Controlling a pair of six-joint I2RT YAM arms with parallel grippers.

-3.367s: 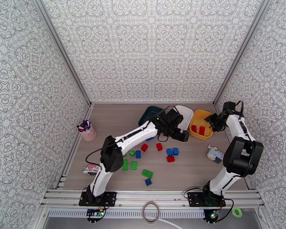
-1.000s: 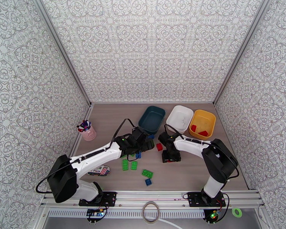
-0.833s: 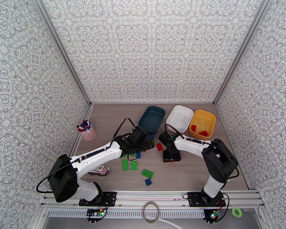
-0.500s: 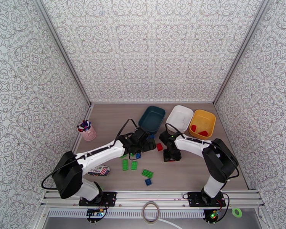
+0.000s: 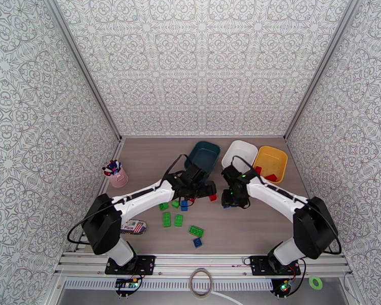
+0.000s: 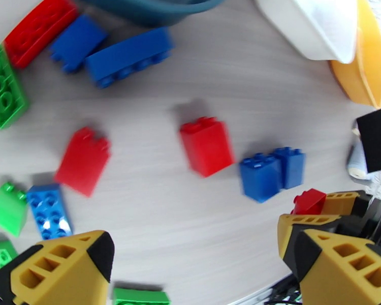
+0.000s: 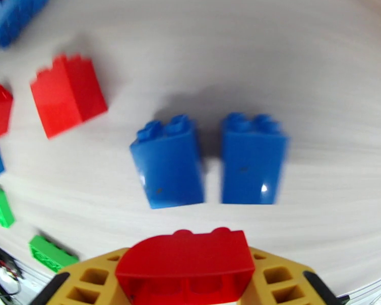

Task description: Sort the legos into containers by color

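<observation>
A red lego (image 7: 185, 263) is held in the right hand (image 7: 185, 283) above two blue legos (image 7: 167, 163); the left hand (image 6: 190, 265) is wide open. It could be dropped on the desk (image 5: 150, 153) before the yellow container (image 5: 271, 156) is reached, if gripped loosely.

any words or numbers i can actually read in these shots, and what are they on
"Place": on the white pouch at the near left of the table; the rest of its print is too small to read.
Nothing else is readable: the bricks, the bins and the pen cup show no lettering that can be made out.
</observation>
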